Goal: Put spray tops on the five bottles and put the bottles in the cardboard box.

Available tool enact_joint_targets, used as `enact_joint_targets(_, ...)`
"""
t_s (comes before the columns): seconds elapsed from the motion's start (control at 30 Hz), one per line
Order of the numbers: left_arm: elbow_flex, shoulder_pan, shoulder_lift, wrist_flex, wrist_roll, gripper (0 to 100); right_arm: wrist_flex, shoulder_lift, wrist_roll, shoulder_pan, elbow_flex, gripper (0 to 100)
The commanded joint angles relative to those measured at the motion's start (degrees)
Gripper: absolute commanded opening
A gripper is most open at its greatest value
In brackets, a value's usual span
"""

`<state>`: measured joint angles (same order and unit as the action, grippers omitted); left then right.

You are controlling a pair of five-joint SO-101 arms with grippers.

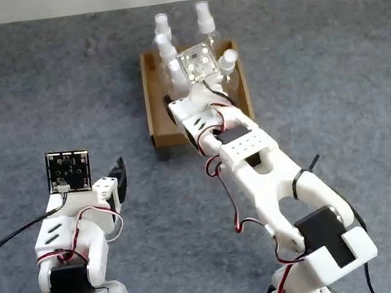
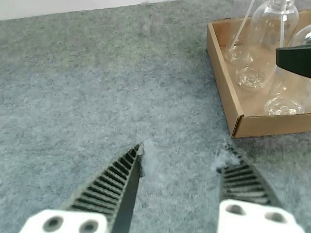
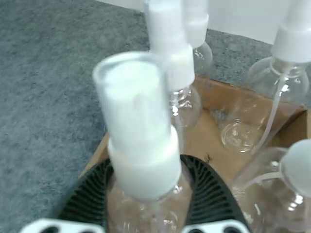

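Right pincer (image 3: 148,196) out over the box (image 1: 153,116), shut on a clear bottle (image 3: 146,218) just below its white spray top (image 3: 141,141) — ribbed black fingers (image 3: 90,199) pressed against the clear body on both sides. Bottle upright or nearly so, inside the box and toward its left wall as seen from the high view; base hidden behind the pincer, so contact with the box floor impossible to judge. Four other bottles (image 3: 284,80) standing in the same box, each capped with a white top, dip tubes visible through the clear walls: two at the far end, one close behind the held bottle, one just beside it on the right. Box on the grey counter (image 1: 38,89), between the two arms' reach and ahead of the right arm. Left pincer (image 2: 182,153) about half open and holding nothing — toothed fingertips low over bare counter, short of the box's near corner and apart from it. From the high view, left arm drawn back near its base, to the left of the box and nearer the robot.
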<state>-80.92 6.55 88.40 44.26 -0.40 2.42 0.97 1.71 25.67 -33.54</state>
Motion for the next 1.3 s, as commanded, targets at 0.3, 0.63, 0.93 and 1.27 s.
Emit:
enact_joint_targets(0.3, 0.31, -1.27, 0.48, -0.53, -0.35, 19, -1.27, 0.40, -0.18, 1.98, 2.86, 2.0)
enact_joint_targets(0.63, 0.22, -1.27, 0.48, -0.53, -0.35, 19, -1.19, 0.57, -0.18, 3.12, 2.77, 11.7)
enact_joint_targets(0.93, 0.22, -1.27, 0.48, -0.53, -0.35, 19, -0.84, 0.57, -0.09, 3.12, 2.68, 24.3)
enact_joint_targets(1.27, 0.22, -1.27, 0.48, -0.53, -0.35, 19, -0.22, 0.66, -0.09, 3.21, 2.95, 24.5)
